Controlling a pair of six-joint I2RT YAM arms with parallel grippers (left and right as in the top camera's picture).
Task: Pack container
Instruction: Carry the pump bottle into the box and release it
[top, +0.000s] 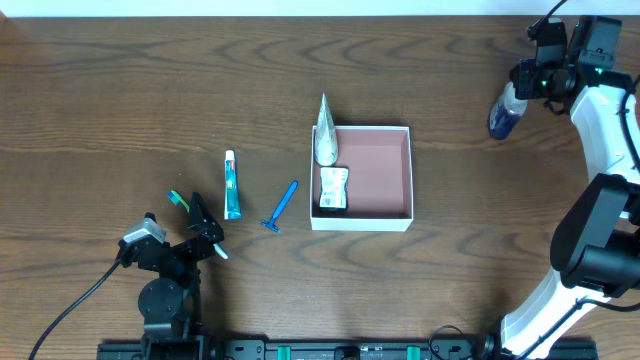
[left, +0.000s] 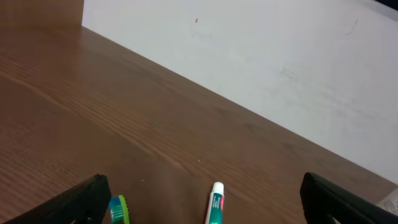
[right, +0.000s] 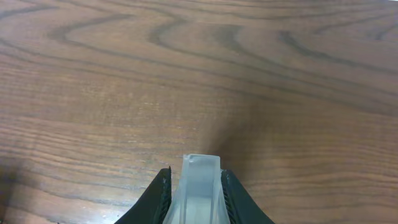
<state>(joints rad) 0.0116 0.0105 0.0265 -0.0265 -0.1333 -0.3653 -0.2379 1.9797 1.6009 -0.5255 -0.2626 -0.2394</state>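
Observation:
The container (top: 380, 165), a shallow white-walled box with a pinkish-brown inside, sits mid-table. A silver tube (top: 325, 135) leans on its left wall and a small sachet (top: 334, 188) lies inside. Left of it lie a blue razor (top: 282, 206), a toothpaste tube (top: 232, 186) (left: 216, 205) and a green-blue toothbrush (top: 178, 199) (left: 118, 210). My left gripper (top: 205, 228) (left: 202, 199) stands wide open beside the toothbrush, holding nothing. At the far right my right gripper (top: 520, 92) (right: 196, 190) is shut on a blue bottle (top: 503, 112), its fingers (right: 155, 199) pressing the translucent cap (right: 200, 180).
The table is dark wood. A white wall (left: 280, 62) runs beyond the table's far edge in the left wrist view. The right arm's white body (top: 600, 190) stands along the right side, and the left arm's base (top: 165, 300) sits at the front left.

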